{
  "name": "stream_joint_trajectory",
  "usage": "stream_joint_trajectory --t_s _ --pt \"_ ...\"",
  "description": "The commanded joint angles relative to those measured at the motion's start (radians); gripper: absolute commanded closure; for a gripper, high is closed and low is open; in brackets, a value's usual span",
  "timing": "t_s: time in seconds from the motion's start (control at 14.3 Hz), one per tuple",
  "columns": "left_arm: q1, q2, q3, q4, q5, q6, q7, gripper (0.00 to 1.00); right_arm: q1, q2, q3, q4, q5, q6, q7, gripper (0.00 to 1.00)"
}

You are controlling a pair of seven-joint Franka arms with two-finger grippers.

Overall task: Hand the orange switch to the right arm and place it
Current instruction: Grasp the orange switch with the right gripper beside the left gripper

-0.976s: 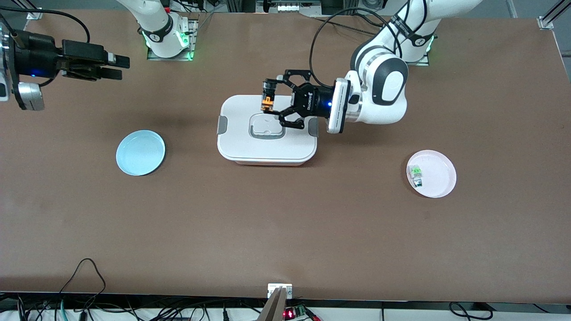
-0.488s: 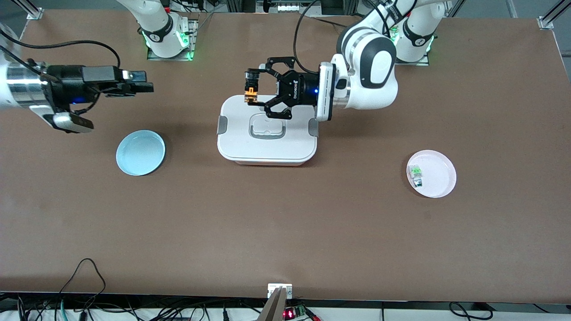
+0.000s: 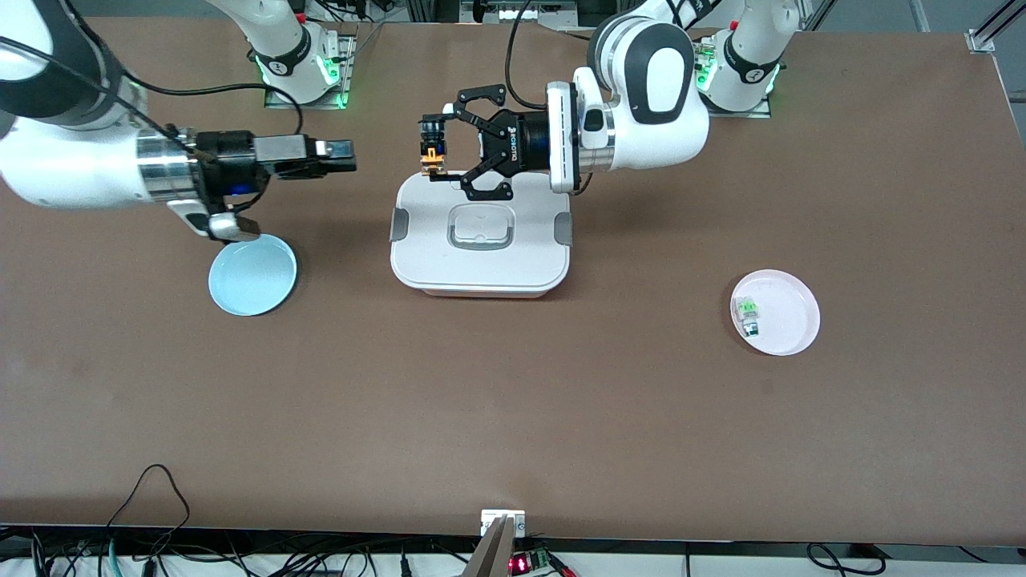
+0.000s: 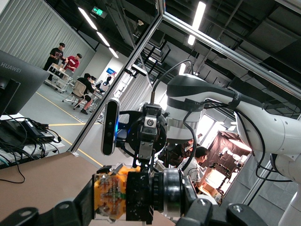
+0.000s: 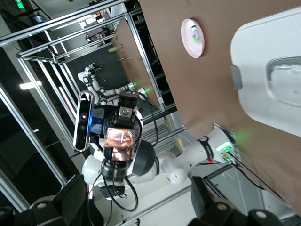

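My left gripper (image 3: 434,152) is shut on the orange switch (image 3: 433,154), a small black cylinder with an orange band, and holds it in the air over the edge of the white lidded box (image 3: 481,268) that lies toward the robots' bases. In the left wrist view the switch (image 4: 127,195) sits crosswise between the fingers. My right gripper (image 3: 341,157) is open and empty. It is over bare table beside the box and points at the switch with a gap between them. The right wrist view shows the left gripper (image 5: 118,141) straight ahead between the spread fingers (image 5: 75,197).
A light blue plate (image 3: 252,275) lies under the right arm's wrist. A pink plate (image 3: 789,320) toward the left arm's end holds a green-and-white switch (image 3: 749,312). The box has grey side clasps and a lid handle (image 3: 479,226).
The left gripper has carried the switch toward the right arm's end and toward the bases. The right gripper has swung in toward the switch, closing most of the gap.
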Motion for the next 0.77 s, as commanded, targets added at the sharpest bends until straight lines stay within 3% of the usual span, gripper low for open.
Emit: stream_joint_trajectory --t_s 0.0,0.7 --pt "0.001 -0.009 -0.006 0.008 0.020 0.016 0.014 1.00 -0.001 -0.030 0.052 -0.041 0.075 0.067 0.010 0.00" --pt "0.003 -0.007 -0.011 0.008 0.009 0.016 0.043 1.00 0.005 -0.013 0.181 -0.093 0.279 0.190 0.029 0.00"
